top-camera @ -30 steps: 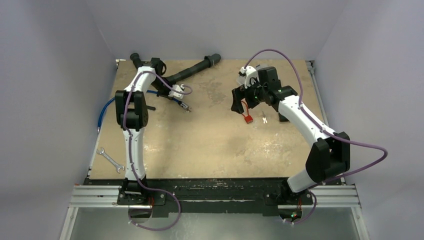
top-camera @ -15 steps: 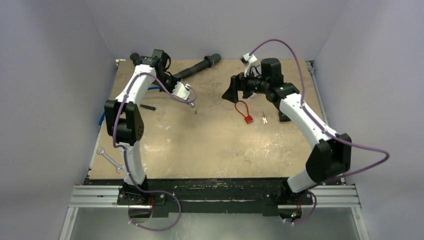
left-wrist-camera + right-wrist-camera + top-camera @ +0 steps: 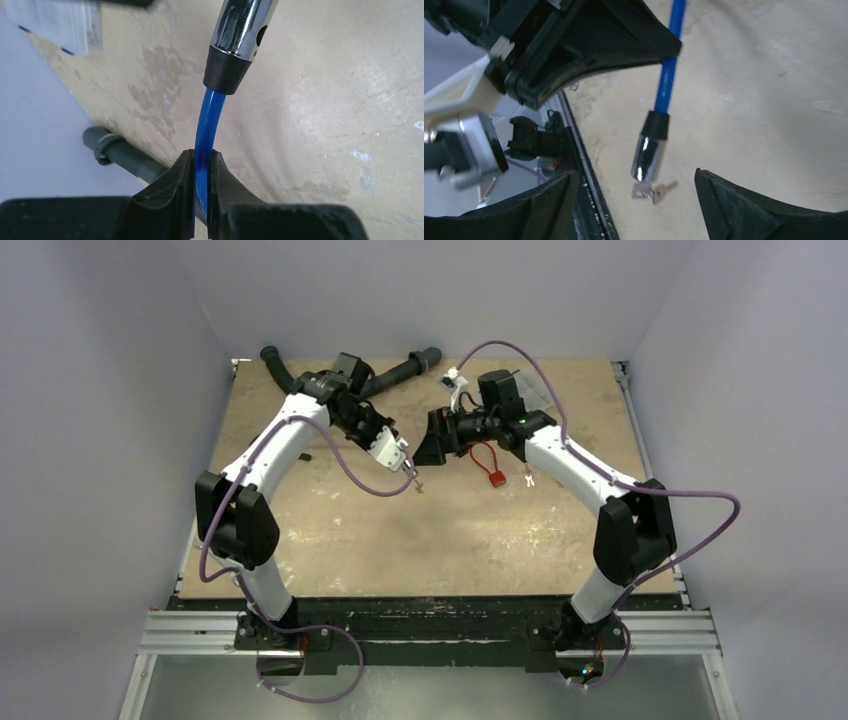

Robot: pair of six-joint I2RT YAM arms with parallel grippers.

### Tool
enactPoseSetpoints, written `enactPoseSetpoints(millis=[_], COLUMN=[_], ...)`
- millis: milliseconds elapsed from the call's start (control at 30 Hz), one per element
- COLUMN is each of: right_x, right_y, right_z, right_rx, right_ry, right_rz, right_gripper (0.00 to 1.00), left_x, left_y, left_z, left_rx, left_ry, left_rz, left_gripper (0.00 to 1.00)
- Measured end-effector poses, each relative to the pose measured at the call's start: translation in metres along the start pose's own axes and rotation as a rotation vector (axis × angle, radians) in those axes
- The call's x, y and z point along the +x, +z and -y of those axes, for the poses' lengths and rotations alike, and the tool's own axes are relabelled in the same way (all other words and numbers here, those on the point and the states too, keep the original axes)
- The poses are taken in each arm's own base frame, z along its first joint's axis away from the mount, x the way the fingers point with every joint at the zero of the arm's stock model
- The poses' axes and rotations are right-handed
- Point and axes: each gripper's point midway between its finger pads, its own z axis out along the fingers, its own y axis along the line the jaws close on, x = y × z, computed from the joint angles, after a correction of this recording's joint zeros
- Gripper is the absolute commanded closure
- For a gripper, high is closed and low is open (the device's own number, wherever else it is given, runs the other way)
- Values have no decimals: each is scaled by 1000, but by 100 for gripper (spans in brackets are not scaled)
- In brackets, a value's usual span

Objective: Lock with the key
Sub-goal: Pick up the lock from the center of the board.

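My left gripper (image 3: 405,468) (image 3: 201,152) is shut on a blue cable (image 3: 210,115) (image 3: 667,85), just behind its chrome lock end (image 3: 242,25) (image 3: 646,157) (image 3: 415,483). It holds this end above the middle of the table. A small silvery key (image 3: 643,190) sits in the tip of the chrome end, and a second one (image 3: 665,188) dangles beside it. My right gripper (image 3: 425,445) (image 3: 634,174) is open, with its fingers on either side of the chrome end and not touching it. A thin red cable lock (image 3: 495,477) lies on the table to its right, with another tiny silvery key (image 3: 527,477) beside it.
A black pipe (image 3: 400,370) lies along the back edge of the table (image 3: 450,540). A small dark item (image 3: 300,455) sits at the left. An aluminium rail (image 3: 430,635) runs along the near edge, and walls close in both sides.
Both arms have swung toward the table's centre. The left gripper carried the blue cable's end right and nearer. The right gripper moved left, away from the red lock, to face the chrome end.
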Motion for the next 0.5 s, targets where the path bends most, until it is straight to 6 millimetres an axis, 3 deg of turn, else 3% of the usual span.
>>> enactPoseSetpoints(millis=[133, 267, 500], right_x=[7, 11, 10], right_y=[16, 25, 29], right_z=[-18, -18, -14], right_rx=[-60, -76, -75], right_ry=[14, 41, 81], right_rz=[-25, -39, -36], right_gripper=[10, 15, 39], left_x=[-28, -50, -64], left_y=[4, 10, 8], left_z=[-6, -12, -16], left_rx=[-16, -29, -51], left_ry=[50, 89, 111], left_rz=[23, 49, 64], left_gripper=[100, 100, 100])
